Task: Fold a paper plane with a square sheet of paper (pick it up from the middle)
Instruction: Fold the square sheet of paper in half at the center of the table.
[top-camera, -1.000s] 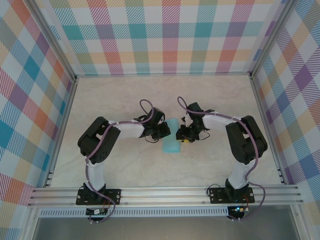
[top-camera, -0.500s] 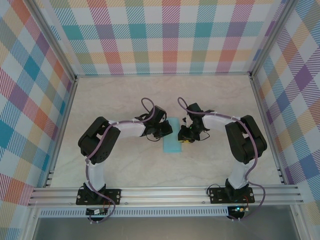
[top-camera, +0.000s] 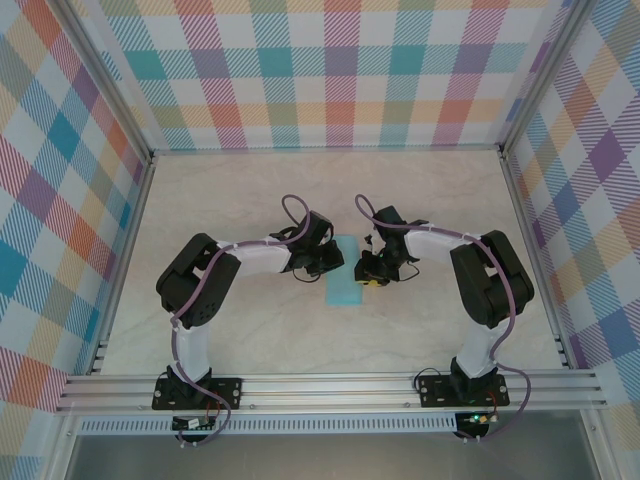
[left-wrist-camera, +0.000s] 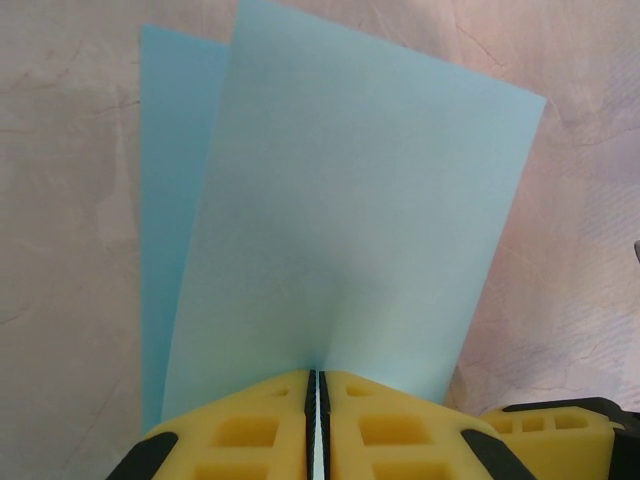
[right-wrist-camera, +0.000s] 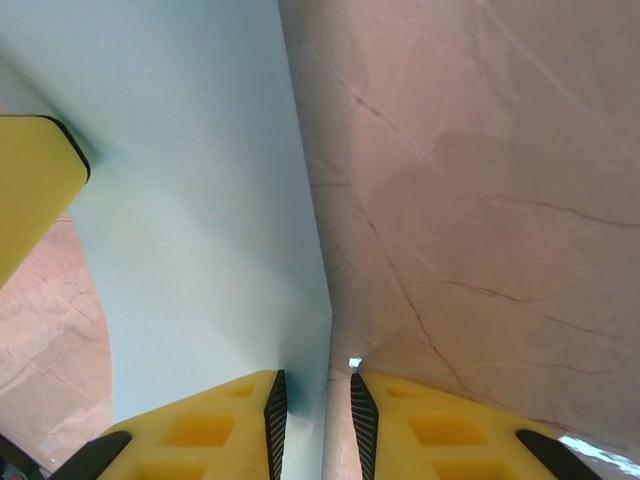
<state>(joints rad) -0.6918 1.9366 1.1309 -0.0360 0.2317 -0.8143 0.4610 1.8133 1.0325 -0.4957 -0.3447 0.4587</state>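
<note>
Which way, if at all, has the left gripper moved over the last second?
Yes, slightly. In the top view the left gripper, shut on the square sheet of paper, has edged right, further from its fixed base.

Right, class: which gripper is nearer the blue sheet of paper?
Left. The left gripper is shut on the sheet, pinching its edge. The right gripper is at the other side, jaws slightly apart around that edge, not clamped.

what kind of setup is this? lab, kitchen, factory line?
Looks like a benchtop robot test cell, probably in a lab: aluminium frame, plaid-printed walls around a marble-look tabletop, left arm and right arm bolted at the near edge, a light-blue paper sheet between them.
</note>
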